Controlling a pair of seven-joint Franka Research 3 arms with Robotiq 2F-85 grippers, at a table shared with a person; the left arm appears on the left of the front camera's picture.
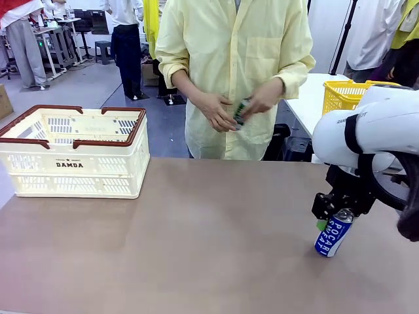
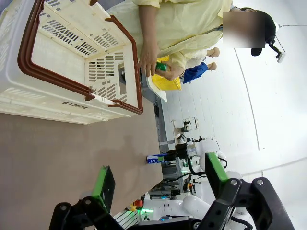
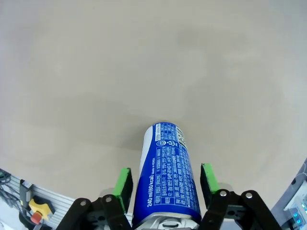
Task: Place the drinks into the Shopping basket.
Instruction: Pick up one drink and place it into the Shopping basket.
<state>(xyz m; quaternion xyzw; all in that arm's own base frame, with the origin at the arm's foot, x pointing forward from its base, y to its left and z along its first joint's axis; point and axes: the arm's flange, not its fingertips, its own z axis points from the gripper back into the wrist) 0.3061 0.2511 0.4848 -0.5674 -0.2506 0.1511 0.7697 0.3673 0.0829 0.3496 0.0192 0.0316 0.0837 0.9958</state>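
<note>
- Right gripper [image 1: 332, 221] straddles the blue Pocari Sweat can [image 3: 165, 167], pads close against its sides; whether they pinch it yet I cannot tell.
- That can leans on the tabletop [image 1: 196, 248], well to the right of the Shopping basket [image 1: 72, 167].
- Left gripper [image 2: 159, 173] is spread wide, empty.
- A person [image 1: 229, 52] holds the green can [image 1: 241, 111] beyond the basket's right end; neither drink is in yet.

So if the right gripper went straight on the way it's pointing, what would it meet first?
Probably the tabletop; the blue Pocari Sweat can sits between the right gripper's downward-pointing fingers.
</note>
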